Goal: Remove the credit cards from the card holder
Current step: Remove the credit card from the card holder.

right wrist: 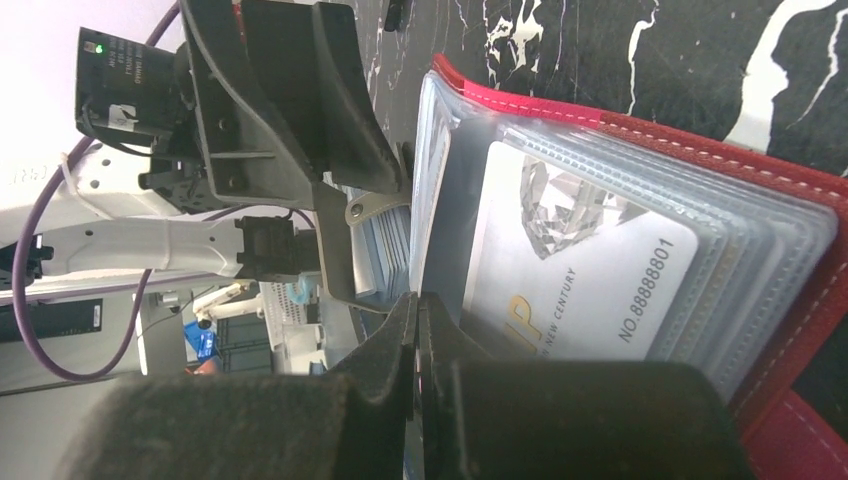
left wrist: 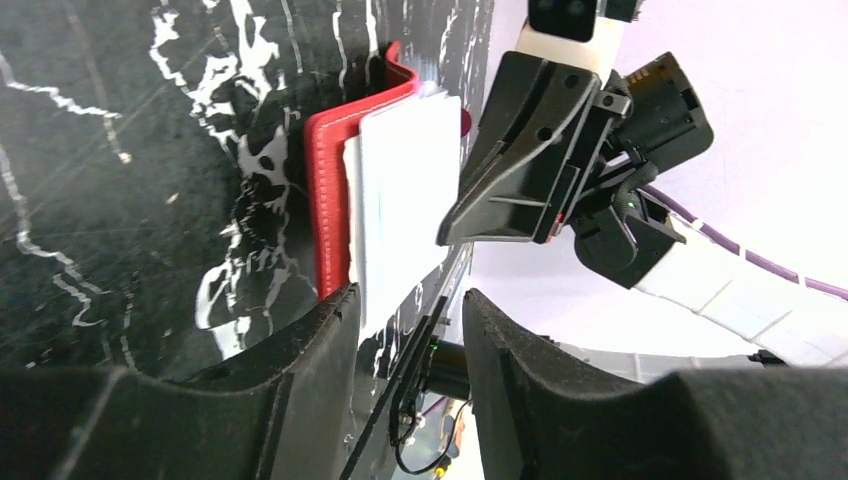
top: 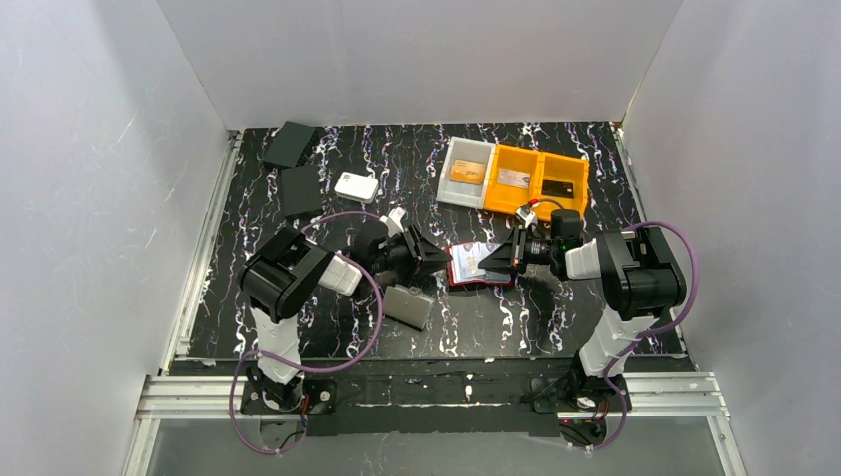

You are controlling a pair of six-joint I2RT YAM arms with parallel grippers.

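The dark red card holder (top: 466, 276) lies open on the table between my two grippers, its clear sleeve pages (right wrist: 440, 200) fanned up. A silver-white credit card (right wrist: 580, 260) sits inside one sleeve. My right gripper (right wrist: 415, 305) is shut at the edge of a sleeve page, with a thin sliver showing between its jaws. My left gripper (left wrist: 410, 300) is open at the holder's other end; the corner of a white page (left wrist: 405, 190) reaches in beside its left finger. In the top view the left gripper (top: 436, 254) and right gripper (top: 504, 260) face each other across the holder.
At the back, a white bin (top: 451, 159) holds an orange card (top: 468, 172), and orange bins (top: 536, 157) hold a silver card (top: 513, 178) and a dark card (top: 557, 188). A flat grey case (top: 408, 305), a white rounded box (top: 356, 185) and two dark flat items (top: 300, 190) lie at the left.
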